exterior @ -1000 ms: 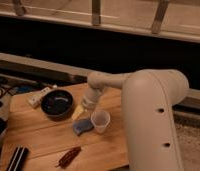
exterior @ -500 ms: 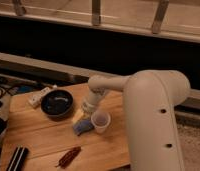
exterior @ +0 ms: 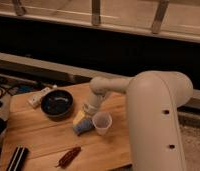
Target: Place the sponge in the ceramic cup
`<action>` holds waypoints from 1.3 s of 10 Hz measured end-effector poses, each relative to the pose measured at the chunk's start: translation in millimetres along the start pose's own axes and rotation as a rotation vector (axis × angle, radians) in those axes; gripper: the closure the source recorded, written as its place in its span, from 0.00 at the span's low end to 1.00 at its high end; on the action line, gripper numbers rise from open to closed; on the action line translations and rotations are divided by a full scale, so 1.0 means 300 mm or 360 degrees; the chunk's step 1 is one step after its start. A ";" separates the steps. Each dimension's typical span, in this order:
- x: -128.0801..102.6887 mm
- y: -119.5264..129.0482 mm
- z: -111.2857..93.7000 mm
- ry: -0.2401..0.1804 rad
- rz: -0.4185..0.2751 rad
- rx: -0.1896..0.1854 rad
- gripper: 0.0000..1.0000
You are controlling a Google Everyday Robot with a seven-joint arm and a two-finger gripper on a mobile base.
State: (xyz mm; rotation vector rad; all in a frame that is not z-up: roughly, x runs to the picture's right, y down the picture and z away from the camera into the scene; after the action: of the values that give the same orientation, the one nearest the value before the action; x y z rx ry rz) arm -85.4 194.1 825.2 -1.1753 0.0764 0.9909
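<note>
One gripper (exterior: 82, 118), down low over the wooden table (exterior: 43, 135), sat right at the upper edge of the sponge (exterior: 84, 128). Whether it was apart, together or clamped on the pad could not be told from this view. The sponge, a blue-grey pad, lay at table level, outside the ceramic cup (exterior: 102, 123) and just beside its left side, touching or nearly so. The cup stood upright, whitish, wider at the rim. The arm (exterior: 110, 86) ran up and right from the gripper to a bent joint, then into the big white body (exterior: 158, 120) filling the right of the view. Left of the gripper, near but apart, was a wide dark round bowl (exterior: 57, 104). At the bowl's far-left side lay a white oblong block (exterior: 40, 96), just beside the rim. Toward the front edge, well apart from the sponge, were a reddish-brown oblong thing (exterior: 69, 156) and a black flat item (exterior: 16, 158) at the front-left corner.
</note>
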 end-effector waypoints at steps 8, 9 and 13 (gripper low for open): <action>0.010 -0.010 -0.007 0.0003 0.0007 -0.0005 0.20; 0.011 -0.013 -0.006 0.0000 0.0013 -0.0008 0.20; 0.008 -0.016 -0.008 -0.0007 0.0012 -0.0010 0.63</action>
State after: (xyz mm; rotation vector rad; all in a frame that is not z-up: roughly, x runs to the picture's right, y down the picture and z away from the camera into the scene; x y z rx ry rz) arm -79.7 193.5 826.4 -1.1792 0.0744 1.0007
